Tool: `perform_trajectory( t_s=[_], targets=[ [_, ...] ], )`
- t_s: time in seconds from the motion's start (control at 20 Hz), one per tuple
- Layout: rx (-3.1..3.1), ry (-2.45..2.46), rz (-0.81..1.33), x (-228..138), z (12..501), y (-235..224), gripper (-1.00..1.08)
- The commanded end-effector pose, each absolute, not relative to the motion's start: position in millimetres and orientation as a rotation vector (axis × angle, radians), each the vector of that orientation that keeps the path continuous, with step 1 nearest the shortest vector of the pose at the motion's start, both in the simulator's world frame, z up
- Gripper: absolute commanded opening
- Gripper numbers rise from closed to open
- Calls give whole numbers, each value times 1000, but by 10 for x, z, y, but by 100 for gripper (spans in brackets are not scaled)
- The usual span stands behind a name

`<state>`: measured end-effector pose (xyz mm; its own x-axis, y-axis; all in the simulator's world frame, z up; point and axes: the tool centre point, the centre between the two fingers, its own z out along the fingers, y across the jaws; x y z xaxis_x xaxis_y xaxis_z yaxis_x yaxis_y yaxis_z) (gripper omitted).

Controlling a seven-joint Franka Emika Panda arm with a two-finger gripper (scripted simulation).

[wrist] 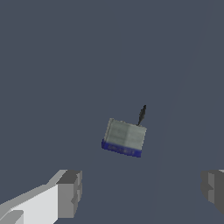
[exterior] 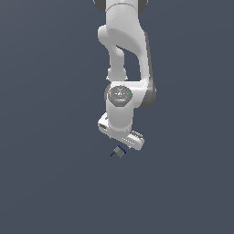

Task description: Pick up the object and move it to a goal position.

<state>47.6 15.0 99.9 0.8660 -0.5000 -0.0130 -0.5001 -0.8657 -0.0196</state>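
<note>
Hovering over grey block [wrist: 124, 138] on dark floor, gripper [wrist: 142, 190] spread wide, holding nothing. Lying just ahead of finger line, not between pads [wrist: 70, 192]. Blue edge facing gripper, black stub pointing away. Needing short forward shift, then descent.

I see the object [exterior: 118, 152] lying just below my gripper [exterior: 122, 145], apart from both spread fingers [wrist: 69, 193], on the floor [exterior: 45, 183].
</note>
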Motion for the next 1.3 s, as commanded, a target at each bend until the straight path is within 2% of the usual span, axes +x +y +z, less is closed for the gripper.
perform_trajectory(
  t_s=[0.0,0.55,1.25],
  targets=[
    [-2988,912,10,537,910,122,100],
    [-2908,1184,2,688,662,47,100],
    [-2896,1218,1,700,447,36,100]
  ],
)
